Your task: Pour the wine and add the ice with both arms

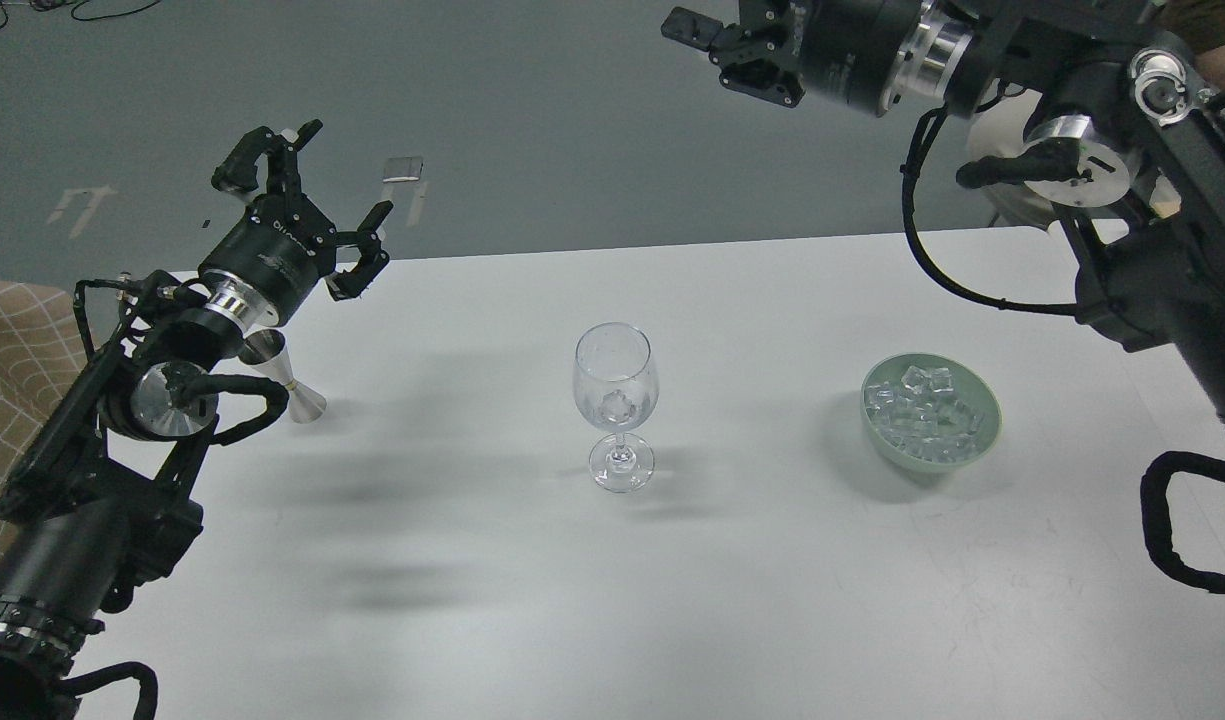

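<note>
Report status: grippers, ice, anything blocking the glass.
Left gripper open, empty, above jigger. Right gripper raised high, state unclear. Ice in wine glass; more in bowl. Glass unobstructed.

My right gripper (717, 45) sits near the top edge, and its fingers are too dark and bunched to tell apart. My right arm (1152, 250) runs out past the right and top edges. My left arm (82, 500) is cut off at the lower left corner, and its wrist covers part of the jigger (290, 385) (only the rim and lower cone show). In the wine glass (616, 400) a whitish lump lies at the bottom; whether any liquid lies around it I cannot tell. The ice (922, 415) in the green bowl (982, 440) blurs together, its cubes too small to count.
</note>
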Robot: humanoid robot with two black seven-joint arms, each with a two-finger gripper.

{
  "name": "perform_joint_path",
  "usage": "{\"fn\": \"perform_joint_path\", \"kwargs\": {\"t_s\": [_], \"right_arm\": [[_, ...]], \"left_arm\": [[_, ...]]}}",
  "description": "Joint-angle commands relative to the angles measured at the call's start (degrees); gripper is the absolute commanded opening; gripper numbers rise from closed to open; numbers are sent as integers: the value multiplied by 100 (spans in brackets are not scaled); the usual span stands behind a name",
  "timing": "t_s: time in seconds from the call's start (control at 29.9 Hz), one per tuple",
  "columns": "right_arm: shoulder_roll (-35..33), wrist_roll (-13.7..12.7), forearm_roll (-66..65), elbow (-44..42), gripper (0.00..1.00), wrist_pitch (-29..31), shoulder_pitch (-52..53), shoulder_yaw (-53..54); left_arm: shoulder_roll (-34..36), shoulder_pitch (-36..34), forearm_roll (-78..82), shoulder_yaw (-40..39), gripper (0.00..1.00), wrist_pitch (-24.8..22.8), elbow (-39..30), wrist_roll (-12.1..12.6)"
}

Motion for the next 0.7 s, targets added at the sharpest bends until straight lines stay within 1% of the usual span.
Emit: {"fn": "perform_joint_path", "kwargs": {"t_s": [0.0, 0.13, 0.2, 0.33, 0.57, 0.67], "right_arm": [[531, 0, 2, -527, 99, 1, -52, 727], [1050, 9, 2, -1143, 98, 1, -52, 1684], [1060, 18, 2, -1170, 97, 1, -52, 1879], [1060, 123, -6, -1170, 97, 1, -95, 2380], [1060, 325, -41, -1214, 97, 1, -227, 2478], [1060, 325, -7, -1459, 97, 1, -201, 2416]], "left_arm": [[7, 2, -1, -9, 98, -11, 1, -7], [-10, -16, -10, -53, 98, -29, -17, -7], [-54, -25, -10, -62, 98, -29, -26, -7], [-116, -42, -10, -70, 98, -46, -26, -7], [-133, -112, -27, -79, 98, -46, -70, -7], [-133, -174, -98, -79, 98, -46, -70, -7]]}}
